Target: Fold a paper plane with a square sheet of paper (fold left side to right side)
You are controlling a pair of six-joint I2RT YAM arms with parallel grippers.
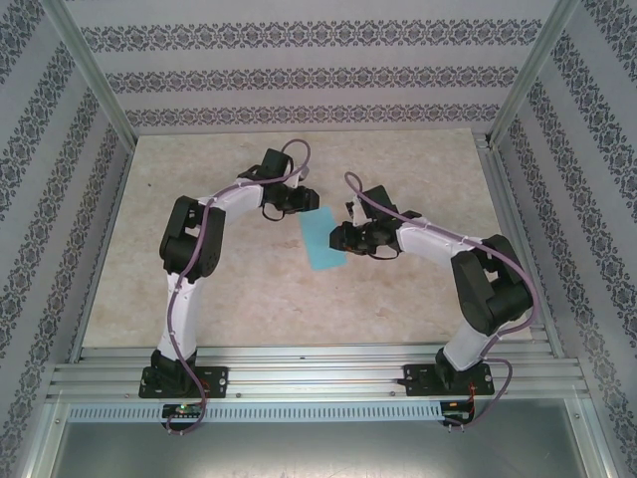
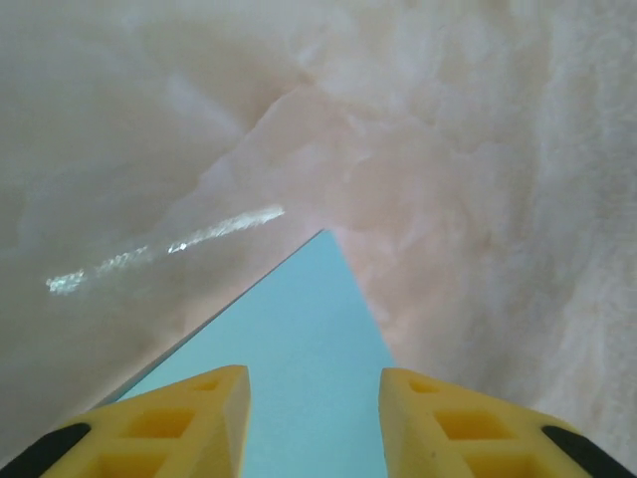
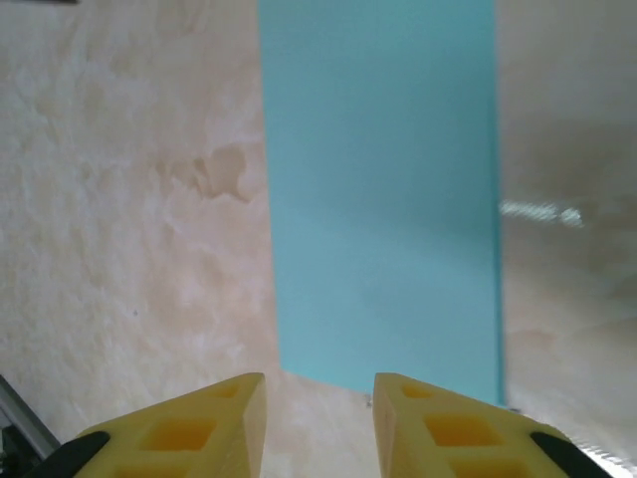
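Top external view: square sheet of paper lies flat near the middle of the beige marbled worktop, turquoise, showing as a narrow rectangle rather than a square, slightly tilted, long side running away from the arm bases. It looks folded in half, but the layers cannot be told apart. Left gripper sits at the paper's far left corner, right gripper at the paper's right long edge, about mid-length. Whether either touches the paper cannot be told from above. Left wrist view: the paper comes to a corner pointing away from the camera, and the left gripper hangs over it. Its two yellow fingers are partly apart with a clear gap, blue paper is visible through the gap, and nothing is pinched. Glare streak on the worktop beyond the paper's corner, to the left. Right wrist view: the paper is a clean blue strip stretching away from the camera, edges straight, surface flat. The right gripper is just short of the paper's near edge. Its yellow fingers are partly apart with bare worktop showing between the tips, and it holds nothing. Faint brownish stain on the worktop left of the paper. Both arms bend inward toward the paper from either side.
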